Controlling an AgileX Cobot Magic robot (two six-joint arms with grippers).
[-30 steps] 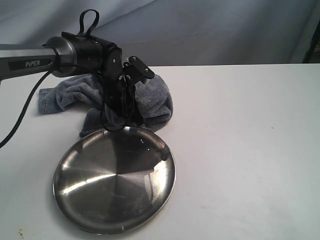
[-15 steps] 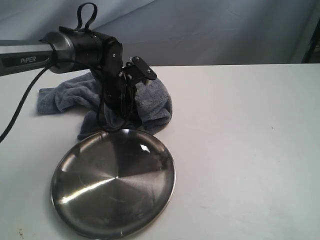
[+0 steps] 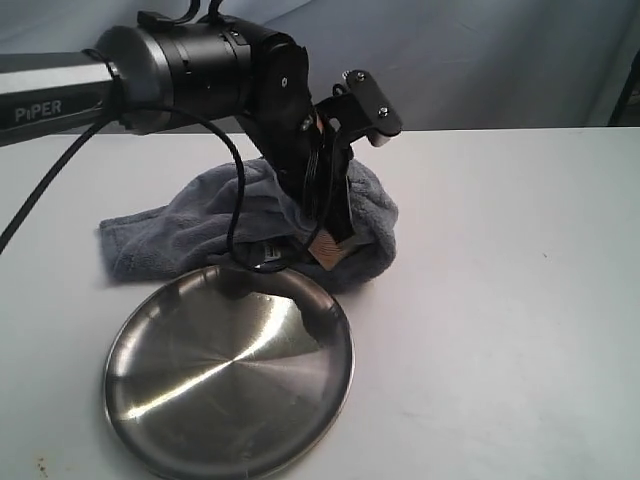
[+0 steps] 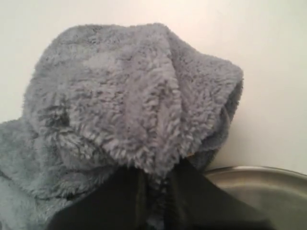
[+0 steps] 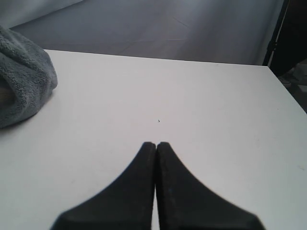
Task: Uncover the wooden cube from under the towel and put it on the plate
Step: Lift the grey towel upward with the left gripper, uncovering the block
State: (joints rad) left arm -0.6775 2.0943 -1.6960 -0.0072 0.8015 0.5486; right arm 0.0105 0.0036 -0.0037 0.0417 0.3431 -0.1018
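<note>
Pinching the towel (image 4: 124, 96) between the left fingers (image 4: 194, 203).

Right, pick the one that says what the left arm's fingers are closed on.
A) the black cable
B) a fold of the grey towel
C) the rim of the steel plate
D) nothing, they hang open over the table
B: in the left wrist view the left fingers pinch a fluffy fold of the towel between them, and the plate is not in their grip.
</note>
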